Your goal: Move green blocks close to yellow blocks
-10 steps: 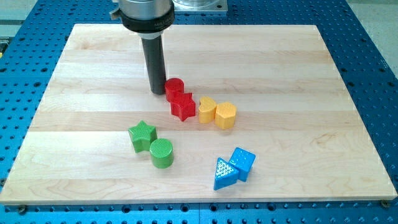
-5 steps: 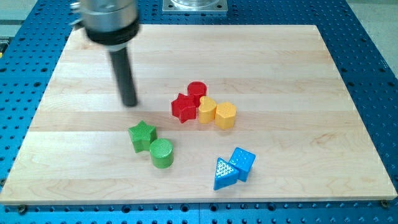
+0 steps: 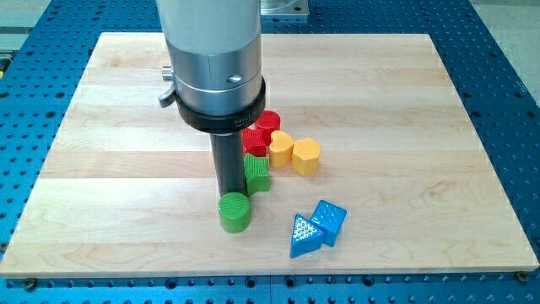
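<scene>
Camera view: my tip (image 3: 226,191) touches green star (image 3: 258,171); red blocks (image 3: 267,124) crowd yellow blocks (image 3: 294,153); no jaws.

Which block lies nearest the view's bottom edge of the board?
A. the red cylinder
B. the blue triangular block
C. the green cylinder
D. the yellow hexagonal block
B: the blue triangular block sits lower in the view than the green cylinder, while the red cylinder and the yellow hexagonal block lie well above both.

light: bright, even, overhead | shadows: soft and short, hugging block bases | glare: pale sheen on the metal arm housing (image 3: 215,59) at 12 o'clock | focus: sharp across the wooden board (image 3: 405,127) | blur: not evident | edge distortion: slight
</scene>
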`<state>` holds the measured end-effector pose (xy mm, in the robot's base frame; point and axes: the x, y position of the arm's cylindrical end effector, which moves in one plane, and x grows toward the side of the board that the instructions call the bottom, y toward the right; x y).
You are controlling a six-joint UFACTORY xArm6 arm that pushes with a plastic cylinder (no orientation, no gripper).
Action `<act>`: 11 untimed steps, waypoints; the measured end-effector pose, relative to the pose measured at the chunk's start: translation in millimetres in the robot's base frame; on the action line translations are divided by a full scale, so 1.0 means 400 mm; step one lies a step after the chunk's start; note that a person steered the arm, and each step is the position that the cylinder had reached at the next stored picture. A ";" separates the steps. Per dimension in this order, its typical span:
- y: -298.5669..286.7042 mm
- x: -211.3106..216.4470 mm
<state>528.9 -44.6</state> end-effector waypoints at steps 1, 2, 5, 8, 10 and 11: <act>0.000 -0.004; 0.000 -0.020; -0.116 0.085; 0.126 0.065; 0.163 0.042; 0.163 0.042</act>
